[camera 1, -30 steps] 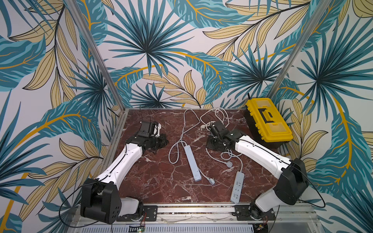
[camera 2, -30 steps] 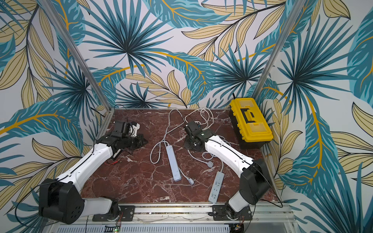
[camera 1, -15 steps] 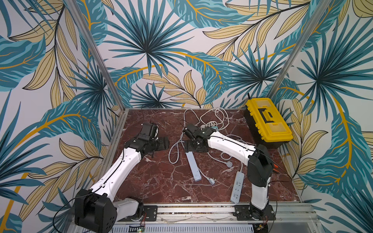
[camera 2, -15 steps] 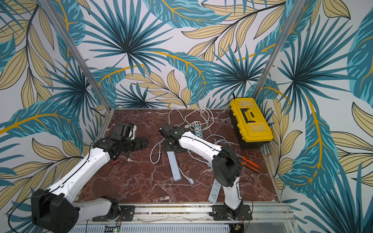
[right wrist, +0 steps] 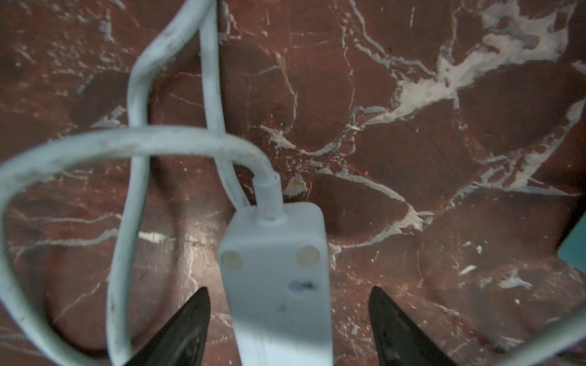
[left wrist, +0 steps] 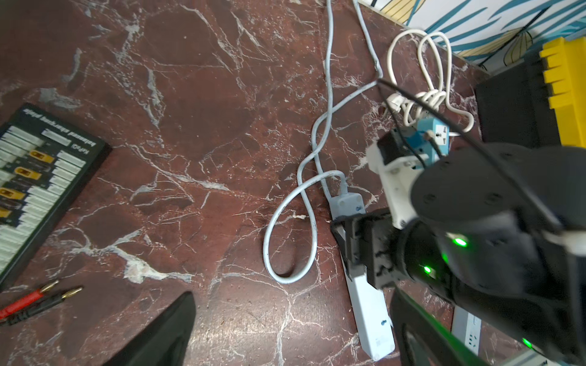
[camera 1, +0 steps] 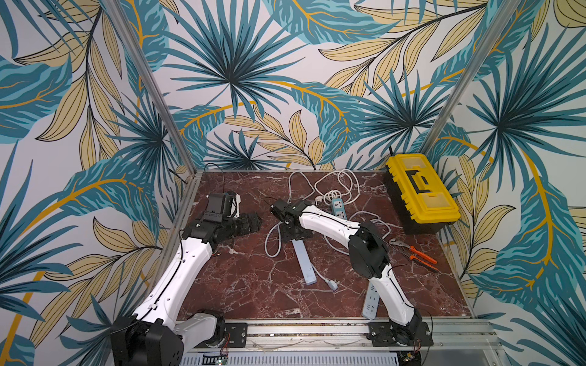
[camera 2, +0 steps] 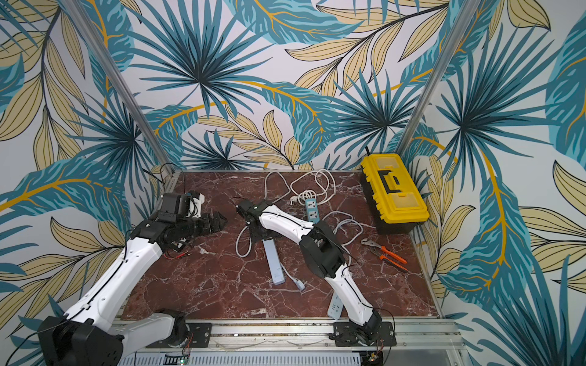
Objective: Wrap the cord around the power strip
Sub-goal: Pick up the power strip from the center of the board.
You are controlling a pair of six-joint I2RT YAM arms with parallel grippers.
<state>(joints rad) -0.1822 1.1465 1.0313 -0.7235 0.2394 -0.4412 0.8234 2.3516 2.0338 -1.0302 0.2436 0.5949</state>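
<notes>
A long pale power strip (camera 1: 304, 263) (camera 2: 274, 263) lies in the middle of the marble table in both top views. Its grey cord (camera 1: 272, 240) loops to the left of its far end, and the plug (camera 1: 333, 285) rests by its near end. My right gripper (camera 1: 293, 235) points down over the strip's cord end. In the right wrist view the strip (right wrist: 279, 279) sits between the open gripper (right wrist: 288, 317) with a gap on each side, and the cord (right wrist: 142, 139) curls beyond. My left gripper (camera 1: 253, 221) (left wrist: 291, 294) hovers open and empty, left of the loop.
A yellow toolbox (camera 1: 418, 190) stands at the back right. A blue socket block (camera 1: 337, 206) with a tangled white cord lies behind the right arm. A second white strip (camera 1: 371, 301) lies near the front, orange pliers (camera 1: 415, 253) to the right, and a black board (left wrist: 38, 177) near the left arm.
My right arm has swung left from the middle right onto the strip's cord end. The left gripper has shifted slightly away from the middle. Both grippers have opened.
</notes>
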